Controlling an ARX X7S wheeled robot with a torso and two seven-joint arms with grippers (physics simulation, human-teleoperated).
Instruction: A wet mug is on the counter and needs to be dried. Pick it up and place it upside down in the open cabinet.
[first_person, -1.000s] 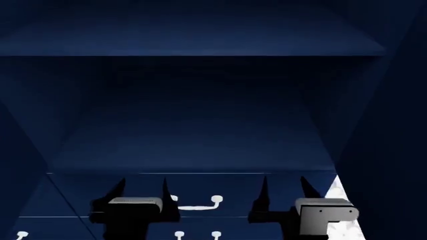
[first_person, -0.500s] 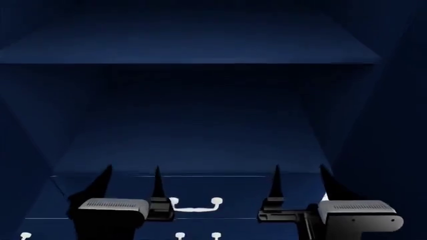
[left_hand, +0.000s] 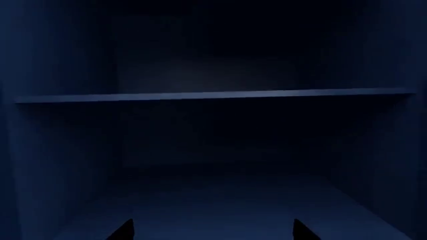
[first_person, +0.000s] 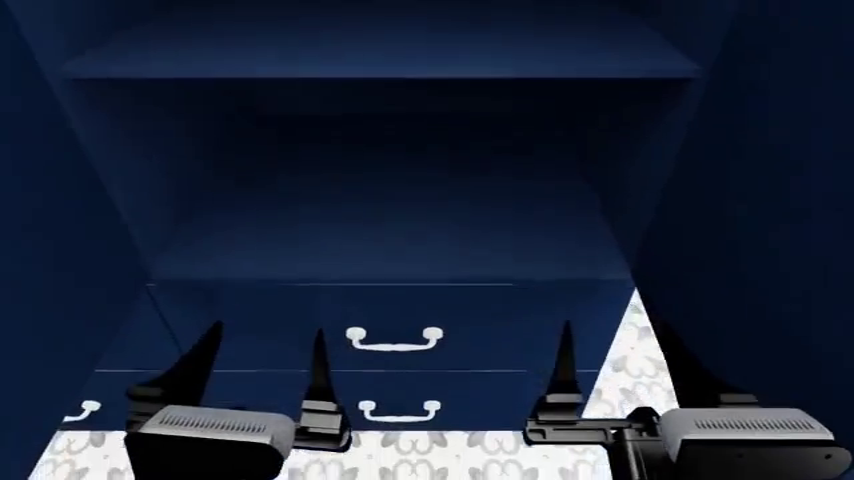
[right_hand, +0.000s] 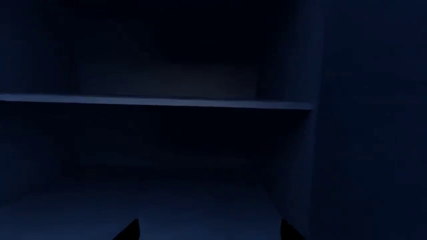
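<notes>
Dark navy open cabinet (first_person: 387, 230) filled nearly the whole head view, its mouth facing the robot, long axis upright. Horizontal navy shelf (first_person: 380, 62) ran across near the top of that view; deep shadowy compartment below it held nothing that could be made out. Same shelf edge showed as a pale blue line in the left wrist view (left_hand: 213, 95) and the right wrist view (right_hand: 153, 102).

Under the cabinet floor, two navy drawer fronts, each with a white curved handle: upper (first_person: 394, 340), lower (first_person: 399, 410). White floral-patterned floor (first_person: 627, 370) showed at lower right and along the bottom edge.

Both arms were held low and forward, side by side, fingers pointing up toward the cabinet mouth. Left gripper (first_person: 260, 365): black fingers spread wide, nothing between them. Right gripper (first_person: 614, 365): likewise wide apart, holding nothing.

Mug appeared in none of the three views; its position and orientation could not be told.
</notes>
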